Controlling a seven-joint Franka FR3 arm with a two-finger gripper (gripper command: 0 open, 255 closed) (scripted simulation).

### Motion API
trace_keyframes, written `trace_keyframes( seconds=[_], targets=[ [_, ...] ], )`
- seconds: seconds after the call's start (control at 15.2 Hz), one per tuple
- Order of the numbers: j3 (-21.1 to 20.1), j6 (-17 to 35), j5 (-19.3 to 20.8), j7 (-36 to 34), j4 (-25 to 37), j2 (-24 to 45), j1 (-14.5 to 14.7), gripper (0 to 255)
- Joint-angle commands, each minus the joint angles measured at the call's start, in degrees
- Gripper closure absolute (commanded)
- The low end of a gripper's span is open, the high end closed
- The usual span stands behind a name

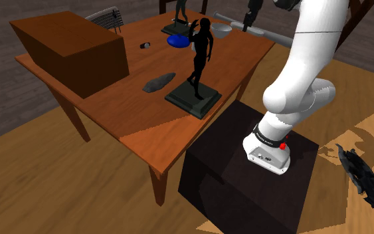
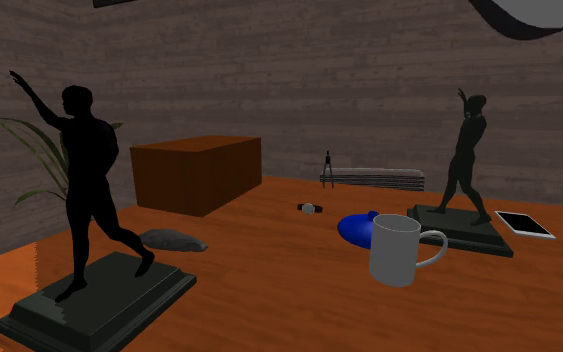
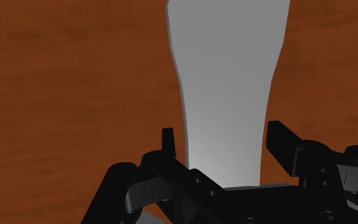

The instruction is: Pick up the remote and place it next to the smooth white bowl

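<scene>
Two slim gaps separate pincer (image 3: 222, 133) from grey remote's (image 3: 228, 70) edges.

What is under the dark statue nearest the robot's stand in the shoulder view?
Under the statue is a dark flat base, resting on the wooden table. The tabletop beneath the base is covered, so anything there cannot be seen.
</scene>
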State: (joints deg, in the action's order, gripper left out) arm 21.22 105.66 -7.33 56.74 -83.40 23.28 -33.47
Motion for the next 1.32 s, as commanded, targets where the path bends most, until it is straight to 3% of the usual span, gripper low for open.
trace_keyframes(
  seconds=[0.0,1.25],
  targets=[
    [0.0,1.1,-0.2,0.4,-0.6,0.5,-0.2,255],
    [-1.0,13.9,-2.0,1.4,-9.7,4.4,-0.3,255]
  ],
)
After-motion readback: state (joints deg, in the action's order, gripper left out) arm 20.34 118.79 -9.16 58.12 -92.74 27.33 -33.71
